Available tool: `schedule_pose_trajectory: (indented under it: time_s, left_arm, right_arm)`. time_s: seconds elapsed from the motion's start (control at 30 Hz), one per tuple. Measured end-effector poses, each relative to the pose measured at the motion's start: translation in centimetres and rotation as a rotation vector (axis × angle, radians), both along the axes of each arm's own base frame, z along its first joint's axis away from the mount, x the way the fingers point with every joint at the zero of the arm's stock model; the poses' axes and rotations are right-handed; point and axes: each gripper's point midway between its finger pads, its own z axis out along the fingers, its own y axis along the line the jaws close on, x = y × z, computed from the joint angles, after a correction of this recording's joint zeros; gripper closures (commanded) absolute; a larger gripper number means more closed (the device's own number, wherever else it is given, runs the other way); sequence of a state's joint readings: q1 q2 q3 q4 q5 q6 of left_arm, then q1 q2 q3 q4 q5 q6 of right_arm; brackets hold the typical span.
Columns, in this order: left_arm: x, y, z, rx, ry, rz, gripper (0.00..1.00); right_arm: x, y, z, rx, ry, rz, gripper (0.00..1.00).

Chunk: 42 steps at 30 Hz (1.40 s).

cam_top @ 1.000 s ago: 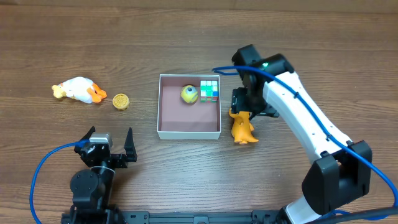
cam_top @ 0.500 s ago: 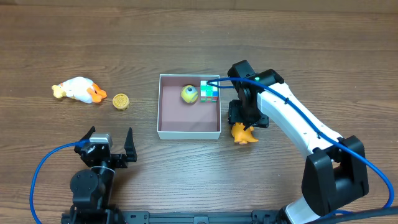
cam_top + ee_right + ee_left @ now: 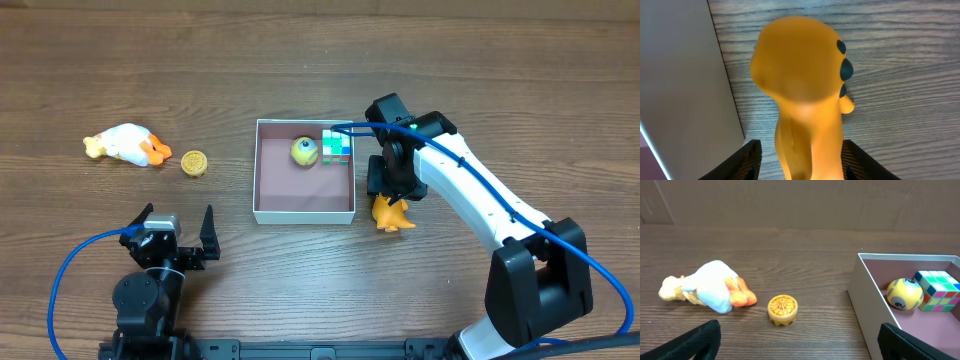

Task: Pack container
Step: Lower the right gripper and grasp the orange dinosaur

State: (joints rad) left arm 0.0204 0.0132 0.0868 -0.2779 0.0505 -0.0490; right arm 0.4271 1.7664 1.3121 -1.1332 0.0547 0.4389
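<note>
Jaws on the left gripper (image 3: 175, 222) stand wide with nothing in them, down and to the left of the container (image 3: 303, 215). Far left of the container lies a white duck toy (image 3: 125, 144). A small yellow round toy (image 3: 194, 163) sits between the duck and the container's left wall.

The container is a flat square box with thin white walls and a dull pink floor. 2 toys sit at its far side, a yellow ball (image 3: 306, 151) and a colour cube (image 3: 337, 145) next to it. The rest of the floor is bare.

Just past the container's right wall, the right gripper (image 3: 801, 160) has its jaws open on both sides of an orange toy (image 3: 392, 216) on the wood. The wrist view shows a gap on 1 side, so I think the toy is not squeezed yet.

To do this step well, I think the jaws should close softly on the toy's thick middle and lift it straight up over the white wall. Then they should set it on the bare pink floor — not on the ball.
</note>
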Motion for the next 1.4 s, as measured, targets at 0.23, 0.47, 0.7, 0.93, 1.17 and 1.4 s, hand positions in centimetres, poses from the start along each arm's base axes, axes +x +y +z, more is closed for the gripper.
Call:
schedule_pose_trajectory:
  time_s: [0.23,0.47,0.7,0.93,1.17,1.4]
  left_arm:
    - [0.0,0.0,0.0,0.0,0.0,0.0,0.0]
    - [0.0,0.0,0.0,0.0,0.0,0.0,0.0]
    - [0.0,0.0,0.0,0.0,0.0,0.0,0.0]
    - [0.0,0.0,0.0,0.0,0.0,0.0,0.0]
    - [0.0,0.0,0.0,0.0,0.0,0.0,0.0]
    - [0.0,0.0,0.0,0.0,0.0,0.0,0.0]
  right_arm:
    - [-0.8,-0.3,-1.0,-0.008,0.025,-0.001,0.55]
    - [-0.9,-0.3,-1.1,-0.006,0.028,-0.001,0.69]
    - [-0.9,-0.3,-1.1,-0.004,0.027,0.0,0.86]
    - [-0.8,-0.3,-1.1,-0.005,0.025,0.006,0.94]
    - [-0.9,-0.6,-1.1,-0.024,0.024,0.02,0.96]
    - [0.3,-1.3,0.7,-0.079,-0.016,0.037,0.96]
